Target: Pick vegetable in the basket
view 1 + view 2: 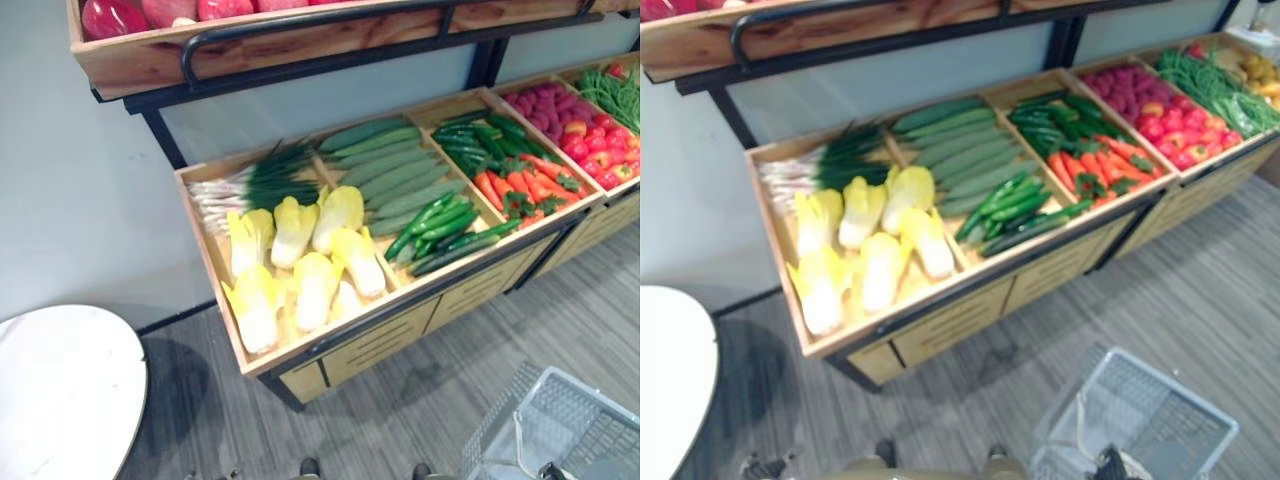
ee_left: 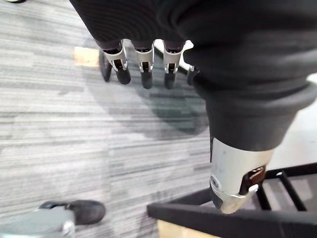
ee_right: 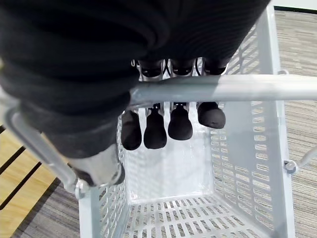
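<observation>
A grey mesh basket [image 1: 560, 420] hangs low at the right above the floor, and it is empty inside [image 3: 173, 183]. My right hand [image 3: 156, 131] is shut on the basket's handle [image 3: 223, 88], fingers curled over the bar. My left hand [image 2: 143, 64] hangs over the grey floor with relaxed fingers and holds nothing. Ahead, a wooden display shelf [image 1: 330, 340] holds vegetables: yellow-white cabbages [image 1: 300, 255], spring onions [image 1: 250, 185], long cucumbers [image 1: 395, 170], green peppers [image 1: 440, 230] and carrots [image 1: 520, 185]. Both hands are well short of the shelf.
Farther right on the shelf lie tomatoes [image 1: 600, 150], purple vegetables [image 1: 545, 105] and green beans [image 1: 610, 90]. An upper shelf [image 1: 150, 50] with red produce overhangs the display. A white round table [image 1: 60, 390] stands at the lower left. Grey floor lies between me and the shelf.
</observation>
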You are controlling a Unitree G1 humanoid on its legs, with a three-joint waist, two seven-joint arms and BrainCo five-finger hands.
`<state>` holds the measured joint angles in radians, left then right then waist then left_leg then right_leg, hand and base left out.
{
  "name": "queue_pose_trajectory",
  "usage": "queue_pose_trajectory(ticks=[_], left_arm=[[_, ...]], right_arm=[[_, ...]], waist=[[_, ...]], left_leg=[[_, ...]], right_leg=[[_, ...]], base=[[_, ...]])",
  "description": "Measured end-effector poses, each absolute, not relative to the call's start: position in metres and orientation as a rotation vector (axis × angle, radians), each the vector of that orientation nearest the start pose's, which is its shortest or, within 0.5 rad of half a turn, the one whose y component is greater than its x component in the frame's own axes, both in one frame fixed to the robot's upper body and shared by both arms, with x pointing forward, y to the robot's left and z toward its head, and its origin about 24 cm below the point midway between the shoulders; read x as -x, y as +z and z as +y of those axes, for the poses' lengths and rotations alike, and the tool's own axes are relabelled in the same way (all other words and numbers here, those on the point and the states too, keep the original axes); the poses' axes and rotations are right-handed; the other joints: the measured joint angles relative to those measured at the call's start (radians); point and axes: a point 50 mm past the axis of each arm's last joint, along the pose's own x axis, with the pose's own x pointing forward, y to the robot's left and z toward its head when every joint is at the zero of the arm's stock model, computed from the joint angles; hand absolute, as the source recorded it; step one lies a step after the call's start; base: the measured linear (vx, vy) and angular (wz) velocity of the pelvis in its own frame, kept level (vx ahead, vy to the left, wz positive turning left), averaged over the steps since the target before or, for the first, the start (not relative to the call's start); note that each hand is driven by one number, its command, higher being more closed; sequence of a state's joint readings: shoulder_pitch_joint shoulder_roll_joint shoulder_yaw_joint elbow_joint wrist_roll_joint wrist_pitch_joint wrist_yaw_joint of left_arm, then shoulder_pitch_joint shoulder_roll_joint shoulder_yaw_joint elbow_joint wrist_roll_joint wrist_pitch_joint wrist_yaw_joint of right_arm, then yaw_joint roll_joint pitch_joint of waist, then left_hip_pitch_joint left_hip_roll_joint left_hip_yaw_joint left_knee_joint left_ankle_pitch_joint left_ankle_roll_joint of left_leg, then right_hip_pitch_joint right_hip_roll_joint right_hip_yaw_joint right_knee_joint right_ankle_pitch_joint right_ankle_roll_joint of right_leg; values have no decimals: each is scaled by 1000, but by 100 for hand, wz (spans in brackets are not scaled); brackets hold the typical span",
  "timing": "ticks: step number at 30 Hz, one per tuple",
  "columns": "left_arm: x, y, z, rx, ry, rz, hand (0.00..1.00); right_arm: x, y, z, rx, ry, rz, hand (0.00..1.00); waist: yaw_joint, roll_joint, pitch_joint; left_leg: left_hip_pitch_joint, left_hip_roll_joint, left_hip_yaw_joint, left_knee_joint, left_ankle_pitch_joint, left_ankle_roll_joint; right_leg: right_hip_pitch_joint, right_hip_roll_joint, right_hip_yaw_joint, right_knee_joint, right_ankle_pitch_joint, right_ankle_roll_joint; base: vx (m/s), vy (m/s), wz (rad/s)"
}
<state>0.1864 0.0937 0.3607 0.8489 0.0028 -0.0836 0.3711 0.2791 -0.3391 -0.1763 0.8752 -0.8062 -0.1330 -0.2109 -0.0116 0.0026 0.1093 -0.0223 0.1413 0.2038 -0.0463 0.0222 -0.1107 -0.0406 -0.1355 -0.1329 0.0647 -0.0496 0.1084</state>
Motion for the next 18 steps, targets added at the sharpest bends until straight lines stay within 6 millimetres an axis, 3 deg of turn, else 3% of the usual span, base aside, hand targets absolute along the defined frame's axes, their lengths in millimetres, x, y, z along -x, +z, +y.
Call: queue_pose_trajectory(ticks=[4, 6, 12, 18], left_arm=[[-131, -96, 256, -168, 763, 636, 0], [-146, -80, 253, -183, 754, 530, 0], [-170, -48, 246, -253, 702, 354, 0], [-180, -34, 238, -247, 666, 278, 0]], right_arm=[[-51, -123, -306, 1033, -14, 1024, 100], [-49, -125, -305, 1024, -16, 1035, 100], [-42, -126, -309, 1017, -38, 1073, 100], [-39, -127, -309, 1022, -29, 1082, 100]], waist=[[-10, 16, -11], [-9, 18, -12], [-11, 18, -12], [-14, 14, -15]], left_leg=[[-8, -34, -26, -47, 41, 18], [0, -43, -26, -47, 44, 25], [33, -40, -22, -48, 41, 27], [42, -37, -11, -48, 39, 27]], right_leg=[[-2, -26, -28, -15, 16, 15], [9, -30, -28, -18, 18, 18], [44, -24, -26, -29, 18, 17], [42, -22, -21, -29, 17, 17]], base=[[84, 69, 24], [119, 21, 2], [63, -7, -2], [-70, -2, -6]])
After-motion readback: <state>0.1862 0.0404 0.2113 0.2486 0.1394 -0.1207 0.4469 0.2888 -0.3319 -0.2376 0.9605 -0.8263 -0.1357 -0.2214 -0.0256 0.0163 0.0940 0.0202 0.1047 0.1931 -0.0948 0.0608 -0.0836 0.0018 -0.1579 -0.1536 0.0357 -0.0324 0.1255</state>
